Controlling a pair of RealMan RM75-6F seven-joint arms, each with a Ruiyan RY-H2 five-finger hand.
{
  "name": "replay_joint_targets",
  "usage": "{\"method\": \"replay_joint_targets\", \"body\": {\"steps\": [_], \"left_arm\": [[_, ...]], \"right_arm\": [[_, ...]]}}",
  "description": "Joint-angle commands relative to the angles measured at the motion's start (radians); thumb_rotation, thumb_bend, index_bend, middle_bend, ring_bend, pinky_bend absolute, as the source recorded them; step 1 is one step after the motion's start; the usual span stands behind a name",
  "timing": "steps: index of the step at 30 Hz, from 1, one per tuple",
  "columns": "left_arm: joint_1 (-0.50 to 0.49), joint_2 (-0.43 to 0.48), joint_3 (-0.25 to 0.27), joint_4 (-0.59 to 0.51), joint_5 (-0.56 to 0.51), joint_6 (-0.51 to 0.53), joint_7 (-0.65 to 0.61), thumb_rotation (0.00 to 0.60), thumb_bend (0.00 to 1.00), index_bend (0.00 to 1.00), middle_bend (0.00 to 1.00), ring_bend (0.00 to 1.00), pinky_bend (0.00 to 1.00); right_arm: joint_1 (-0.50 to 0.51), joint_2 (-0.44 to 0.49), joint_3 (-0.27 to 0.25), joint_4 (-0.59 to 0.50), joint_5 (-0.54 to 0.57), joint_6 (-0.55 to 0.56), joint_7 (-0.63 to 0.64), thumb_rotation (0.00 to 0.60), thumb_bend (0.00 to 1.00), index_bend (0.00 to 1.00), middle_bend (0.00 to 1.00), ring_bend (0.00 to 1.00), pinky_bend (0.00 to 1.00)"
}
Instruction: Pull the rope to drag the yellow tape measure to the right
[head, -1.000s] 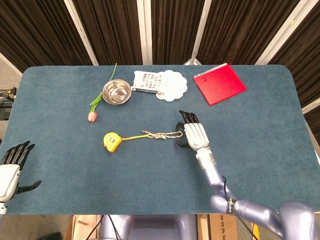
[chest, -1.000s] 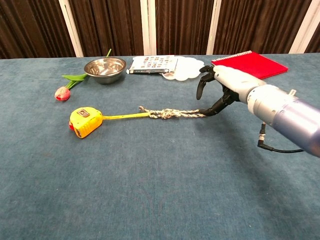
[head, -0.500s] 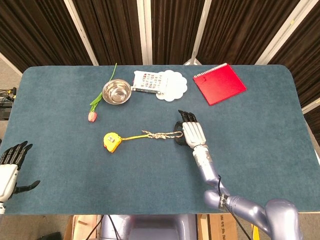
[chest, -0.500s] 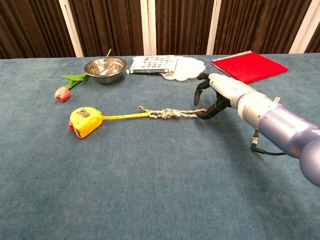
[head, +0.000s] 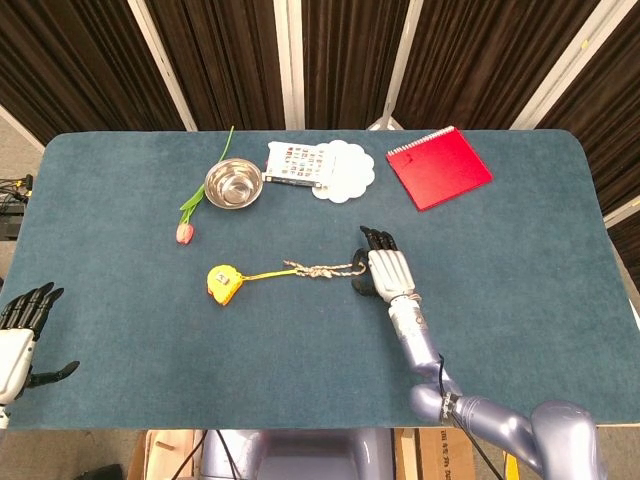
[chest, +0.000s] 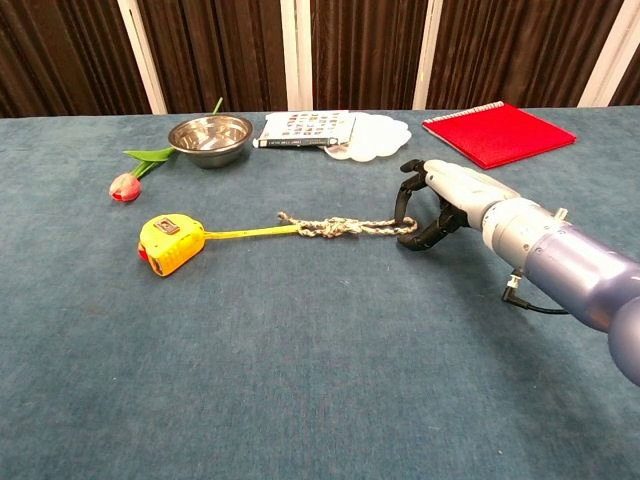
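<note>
Far left, at the near table edge, the left hand (head: 22, 335) sat idle with its fingers spread, holding nothing. Moving right, a tulip (head: 186, 231) lay on the blue cloth with a steel bowl (head: 233, 184) just beyond it at the far side. And there was the prize: the tape measure (chest: 168, 244), sitting left of centre and near the tulip, its yellow blade (chest: 250, 232) drawn out to the right and tied into the rope (chest: 345, 227). The rope ran on rightward in a knotted braid, straight toward the right hand (chest: 432, 207). Behind it, at the far side, lay a booklet (head: 294, 165) partly over a white doily (head: 345, 171), and further right a red notebook (head: 438, 167). Now the hand itself: in the chest view its dark fingers (chest: 406, 198) curled down over the rope's right end and the thumb came in from below, so it looked to be closing around the rope; whether the grip was firm, I could not tell from either view. The step in hand, by my reading, was the grasp, with the dragging not yet begun, since the tape measure sat well left of the hand. The next move would call for a sure hold on the rope end and then a level draw to the right, low over the cloth, so the line went taut and the tape measure slid without tipping or the rope slipping free.
</note>
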Motion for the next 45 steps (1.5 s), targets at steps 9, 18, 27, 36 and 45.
{"method": "replay_joint_targets", "body": {"steps": [9,18,27,36,45], "left_arm": [[-0.002,0.000,-0.001,0.000,-0.006,-0.006,-0.003,0.600,0.00,0.00,0.00,0.00,0.00],[-0.003,0.001,-0.002,0.000,-0.010,-0.009,-0.007,0.600,0.00,0.00,0.00,0.00,0.00],[-0.003,0.002,-0.002,-0.001,-0.011,-0.011,-0.006,0.600,0.00,0.00,0.00,0.00,0.00],[-0.004,0.002,-0.001,-0.002,-0.012,-0.013,-0.007,0.600,0.00,0.00,0.00,0.00,0.00],[-0.003,0.003,0.000,-0.002,-0.009,-0.013,-0.010,0.600,0.00,0.00,0.00,0.00,0.00]], "right_arm": [[0.010,-0.015,0.005,0.019,0.003,-0.005,-0.001,0.600,0.36,0.55,0.09,0.00,0.00],[0.017,-0.027,0.010,0.039,0.007,-0.009,0.001,0.600,0.36,0.55,0.09,0.00,0.00],[0.018,-0.036,0.014,0.059,0.021,-0.020,-0.002,0.600,0.40,0.57,0.10,0.00,0.00],[0.014,-0.026,0.015,0.034,0.019,-0.012,-0.006,0.600,0.45,0.61,0.10,0.00,0.00],[-0.013,0.039,0.084,-0.137,0.122,-0.015,0.001,0.600,0.45,0.61,0.11,0.00,0.00]]}}
